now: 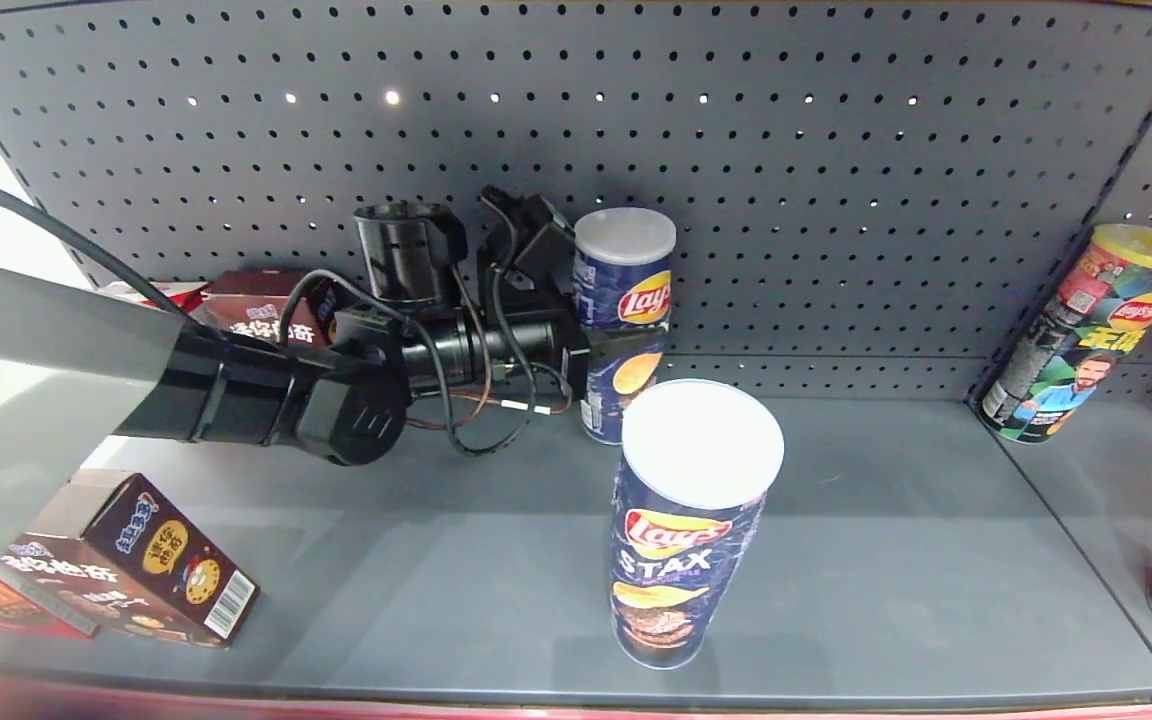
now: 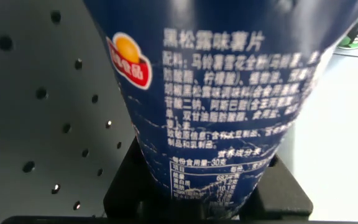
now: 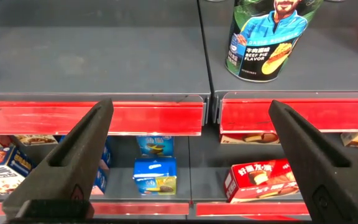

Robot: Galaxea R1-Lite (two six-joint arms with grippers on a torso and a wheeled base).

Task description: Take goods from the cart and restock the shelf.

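Front can (image 1: 693, 520), upright. Rear can (image 1: 626, 275): clamped in our left fingers (image 2: 124, 190); we should seat it flat, then release. Right fingers (image 3: 73, 162): spread, empty.

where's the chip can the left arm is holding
Head view: the chip can is upright at the back of the shelf by the pegboard, in the left gripper, just behind the other blue can.

Label print on chip can (image 1: 626, 290); box (image 1: 151, 560)

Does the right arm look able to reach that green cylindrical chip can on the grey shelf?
Probably yes: the open right gripper faces the green cylindrical chip can, nothing standing between them.
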